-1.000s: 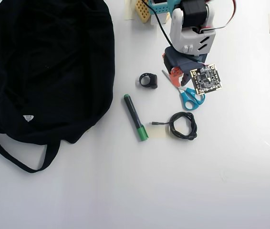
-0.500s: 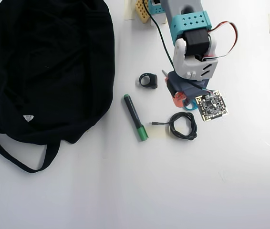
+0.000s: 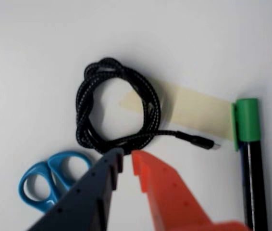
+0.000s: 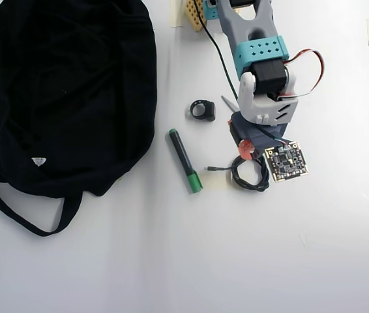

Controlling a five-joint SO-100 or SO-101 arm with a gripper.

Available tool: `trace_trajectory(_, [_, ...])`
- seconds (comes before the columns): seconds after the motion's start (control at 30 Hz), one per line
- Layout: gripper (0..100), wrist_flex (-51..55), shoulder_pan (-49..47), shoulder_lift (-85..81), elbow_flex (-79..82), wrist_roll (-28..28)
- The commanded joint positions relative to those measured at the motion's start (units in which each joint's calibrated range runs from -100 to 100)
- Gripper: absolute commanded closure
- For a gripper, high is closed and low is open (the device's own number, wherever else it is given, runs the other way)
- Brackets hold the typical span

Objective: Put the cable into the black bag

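Cable (image 3: 119, 113), a thin black braided cord wound into a small coil, lies flat on the white table (image 4: 250, 261) with its short straight end and metal plug sticking out toward the green-capped marker (image 4: 185, 160). In the overhead view the coil sits just beside the marker's green cap, and the arm's camera board covers its upper right edge. A strip of pale tape (image 3: 193, 111) is stuck to the table under the coil and runs across to the marker's cap in the wrist view.

The gripper (image 3: 127, 159) hangs right over the near edge of the coil. Its dark blue finger and its orange finger stand almost together, with only a thin slit between the tips, and nothing is caught in that slit. I cannot tell how high the tips are above the cord, or whether they touch it.

Blue-handled scissors (image 3: 47, 182) lie close by, their loops showing to the left of the dark finger in the wrist view; from above the arm hides nearly all of them. A small black ring-shaped object (image 4: 203, 109) rests apart, up past the marker's dark end.

The black bag (image 4: 64, 91) is slumped well away on the left side of the overhead view, its long strap looping out along the table and a tiny white label showing near its lower edge.
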Motion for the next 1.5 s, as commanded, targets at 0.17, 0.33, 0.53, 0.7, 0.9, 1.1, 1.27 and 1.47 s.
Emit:
trace_trajectory(0.17, [87, -0.24, -1.30, 0.11, -2.66, 0.34])
trace_trajectory(0.33, [85, -0.24, -1.75, 1.86, -3.29, 0.39])
trace_trajectory(0.53, [76, -0.24, -2.04, 3.27, -3.29, 1.02])
trace_trajectory(0.7, [75, -0.50, -1.82, 4.84, -3.29, 1.91])
trace_trajectory(0.9, [75, -1.01, -1.82, 7.58, -5.27, 2.39])
trace_trajectory(1.1, [75, -0.93, -1.45, 13.39, -12.28, 2.49])
trace_trajectory(1.27, [75, -0.33, -1.37, 17.29, -16.23, 2.49])
trace_trajectory(1.47, [75, -0.33, -1.00, 19.37, -16.23, 2.44])
